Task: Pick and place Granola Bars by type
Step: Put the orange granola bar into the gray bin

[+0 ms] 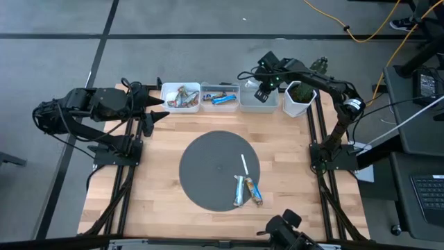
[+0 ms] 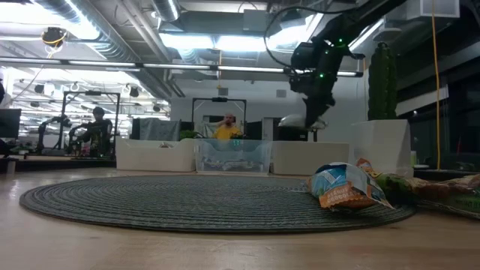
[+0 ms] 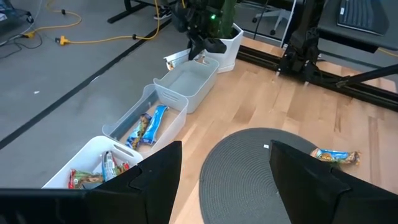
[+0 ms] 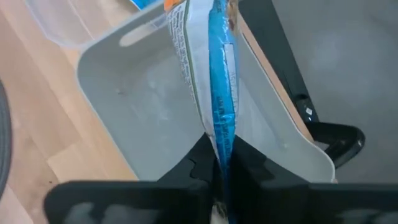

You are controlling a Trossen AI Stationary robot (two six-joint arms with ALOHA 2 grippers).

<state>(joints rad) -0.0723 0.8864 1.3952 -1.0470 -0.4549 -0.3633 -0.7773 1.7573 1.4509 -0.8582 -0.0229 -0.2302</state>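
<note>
Hanging over the white bin [image 1: 259,97] at the upper right of centre in the high view, the right gripper [image 1: 264,92] is pinching a granola bar [image 4: 214,68] between its closed fingers [image 4: 252,163]; in the right wrist view the bar, silver-white with a bright blue stripe, is rising straight out from the fingertips above the bin's pale, bare floor [image 4: 146,102]. In the low view the same gripper [image 2: 314,120] is showing at the upper right of centre, above the row of bins. To the left of the white bin, the clear bin [image 1: 220,96] is holding blue-wrapped bars [image 3: 147,126], and farther left another white bin [image 1: 181,96] is holding red and brown bars [image 3: 79,178]. A white cup-shaped container [image 1: 298,99] with something green in it is standing just right of the row. On the dark round mat [image 1: 208,170] at the centre of the frame, two bars [image 1: 246,190] are lying side by side toward the lower right of the mat, with a thin white strip [image 1: 244,164] just above them. The left gripper [image 1: 157,109] is waiting at the upper left of the wooden table [image 1: 152,194], near the leftmost bin, its fingers [image 3: 155,171] spread wide and holding nothing. Far across the room in the low view, a person in yellow [image 2: 225,129] is sitting behind the bins.
</note>
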